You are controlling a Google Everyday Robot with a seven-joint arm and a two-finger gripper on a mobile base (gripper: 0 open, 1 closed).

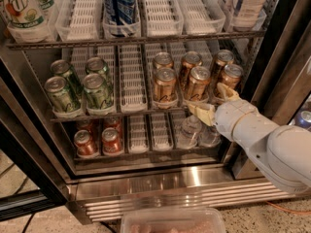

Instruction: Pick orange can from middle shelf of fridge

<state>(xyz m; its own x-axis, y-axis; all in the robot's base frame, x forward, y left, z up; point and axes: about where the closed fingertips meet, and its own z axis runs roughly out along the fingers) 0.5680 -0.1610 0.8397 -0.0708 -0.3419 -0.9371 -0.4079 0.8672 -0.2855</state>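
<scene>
Several copper-orange cans stand in the whitish lanes at the right of the middle shelf [82,115] of the fridge [160,186]. The front row holds three orange cans: left [164,85], middle [198,83], right [229,79]. My gripper [215,103] is at the front rail of that shelf, below the middle and right front cans. Its pale fingers are spread apart and hold nothing. One fingertip [200,111] lies under the middle can, the other [226,91] touches or nearly touches the right can. The white arm [272,144] enters from the lower right.
Green cans [80,84] fill the left of the middle shelf. Red cans [98,139] and clear bottles [190,130] stand on the lowest tier. Tall bottles [119,4] stand on the top tier. A dark door edge [282,57] is at right, and a clear tray [172,221] below.
</scene>
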